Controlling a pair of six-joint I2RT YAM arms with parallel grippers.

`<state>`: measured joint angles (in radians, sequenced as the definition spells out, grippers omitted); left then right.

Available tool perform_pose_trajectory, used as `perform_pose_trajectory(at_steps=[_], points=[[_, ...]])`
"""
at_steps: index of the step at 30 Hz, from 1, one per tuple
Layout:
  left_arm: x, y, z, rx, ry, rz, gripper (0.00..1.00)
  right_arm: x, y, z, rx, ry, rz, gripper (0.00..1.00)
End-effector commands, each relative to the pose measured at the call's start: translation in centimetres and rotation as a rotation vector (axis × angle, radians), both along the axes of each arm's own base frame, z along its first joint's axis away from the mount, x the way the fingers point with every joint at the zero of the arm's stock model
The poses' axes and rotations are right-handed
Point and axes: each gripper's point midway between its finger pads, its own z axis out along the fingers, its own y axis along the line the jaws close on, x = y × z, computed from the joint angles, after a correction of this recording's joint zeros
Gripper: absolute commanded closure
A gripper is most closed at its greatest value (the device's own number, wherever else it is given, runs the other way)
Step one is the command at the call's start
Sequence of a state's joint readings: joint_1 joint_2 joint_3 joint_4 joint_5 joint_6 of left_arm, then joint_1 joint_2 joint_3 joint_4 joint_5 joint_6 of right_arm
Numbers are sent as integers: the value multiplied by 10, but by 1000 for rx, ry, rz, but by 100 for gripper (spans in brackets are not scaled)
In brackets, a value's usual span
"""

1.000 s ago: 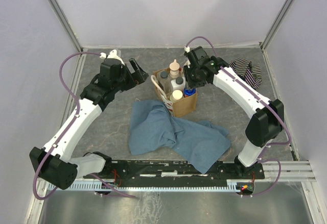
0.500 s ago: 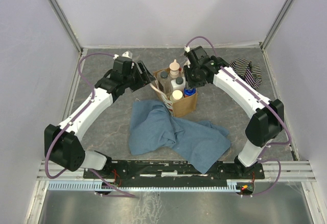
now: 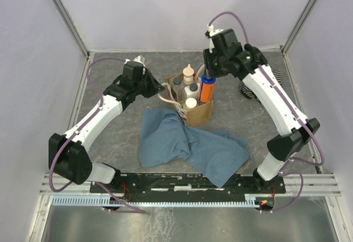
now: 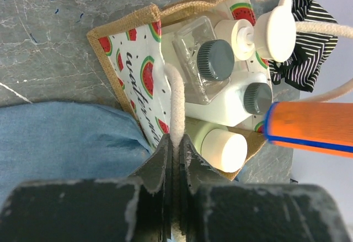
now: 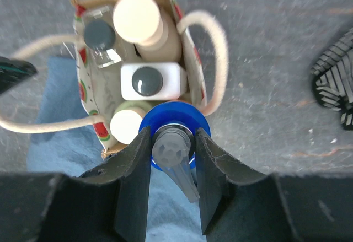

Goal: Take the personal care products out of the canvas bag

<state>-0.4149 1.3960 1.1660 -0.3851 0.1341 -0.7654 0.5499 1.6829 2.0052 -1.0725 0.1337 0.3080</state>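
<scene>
The canvas bag [image 3: 199, 115] stands mid-table, its watermelon-print lining [image 4: 124, 49] showing. My left gripper [image 4: 175, 143] is shut on the bag's cream rope handle [image 4: 175, 96] at the near-left side [image 3: 161, 91]. My right gripper [image 5: 172, 143] is shut on the pump neck of the orange bottle [image 3: 206, 90], just above its blue cap [image 5: 185, 112]. That bottle [image 4: 311, 129] hangs over the bag's right side. Inside the bag stand a tan pump bottle [image 5: 140, 19], a clear square bottle [image 4: 212, 60], a white bottle [image 5: 151, 81] and a pale green bottle [image 4: 223, 149].
A rumpled blue-grey cloth [image 3: 187, 143] lies in front of the bag, reaching under its near edge. A black-and-white striped cloth [image 5: 333, 87] lies to the right, partly hidden under my right arm in the top view. Pale lavender walls close in the back and sides.
My left gripper swung in to the bag and shut on its rope handle. My right gripper rose, drawing the orange bottle up from among the others.
</scene>
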Motion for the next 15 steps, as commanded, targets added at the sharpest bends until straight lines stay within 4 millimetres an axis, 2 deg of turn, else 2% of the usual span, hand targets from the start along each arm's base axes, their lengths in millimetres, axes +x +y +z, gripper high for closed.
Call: perform_pose_trajectory(at_steps=[1, 4, 7, 11, 13, 15], points=[[-1, -4, 8, -30, -32, -14, 97, -7, -41, 114, 47, -316, -115, 75], [-3, -4, 6, -26, -24, -13, 97, -14, -61, 141, 34, -377, -177, 74], [-3, -4, 4, -22, -12, -13, 97, -16, -81, 151, 3, -408, -231, 72], [-4, -5, 1, -23, 3, -17, 97, -9, -100, 133, 37, -364, -278, 71], [-5, -5, -2, -20, 13, -19, 96, -3, -108, 118, 61, -336, -302, 71], [-5, -4, -4, -15, 21, -19, 91, 7, -115, 98, 62, -310, -326, 71]])
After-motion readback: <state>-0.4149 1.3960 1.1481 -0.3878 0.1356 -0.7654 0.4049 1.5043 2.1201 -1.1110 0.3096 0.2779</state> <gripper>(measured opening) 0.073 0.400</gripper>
